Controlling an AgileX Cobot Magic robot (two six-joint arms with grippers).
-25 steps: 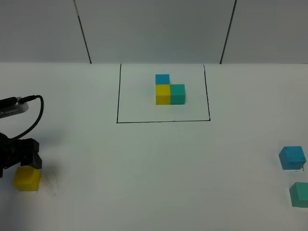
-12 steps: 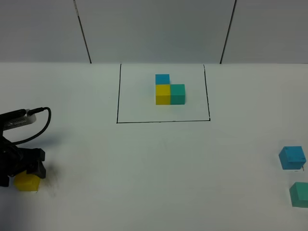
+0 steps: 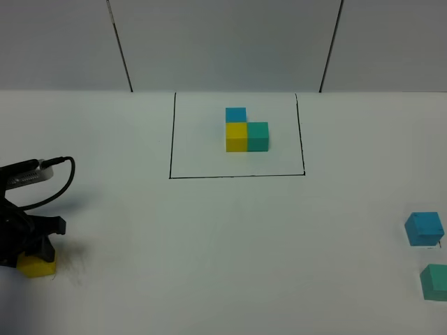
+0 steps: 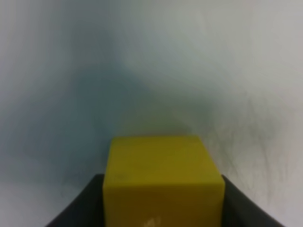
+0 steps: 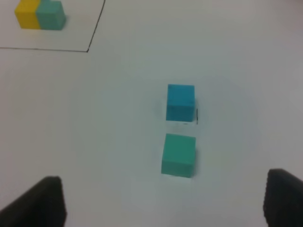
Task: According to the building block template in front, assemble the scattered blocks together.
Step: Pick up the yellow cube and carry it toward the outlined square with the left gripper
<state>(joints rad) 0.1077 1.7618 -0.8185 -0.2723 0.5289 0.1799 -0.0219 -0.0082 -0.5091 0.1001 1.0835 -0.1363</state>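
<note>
The left tool (image 3: 33, 252) is clamped on the small matte yellow cube (image 3: 38, 266), which rests at the white desk's (image 3: 209, 244) near left. The grasp looks made. Next, I judge, comes a lift toward the black-framed three-cube template (image 3: 246, 130). The cube sits flat, square to the fingers, with no long axis. The right tool (image 5: 168, 201) gapes empty.

"How many cubes are on the tabletop (image 3: 209, 244)?"

"Six. Three are joined in one cluster (image 3: 246, 131) at the far middle: one blue, one yellow, one green."

"And the loose ones?"

"Three. One yellow cube (image 3: 38, 267) near left, and one blue cube (image 3: 424, 229) and one green cube (image 3: 434, 282) near right."

"So two of each colour?"

"Yes. There is also one black rectangle (image 3: 237, 176), drawn around the cluster."
</note>
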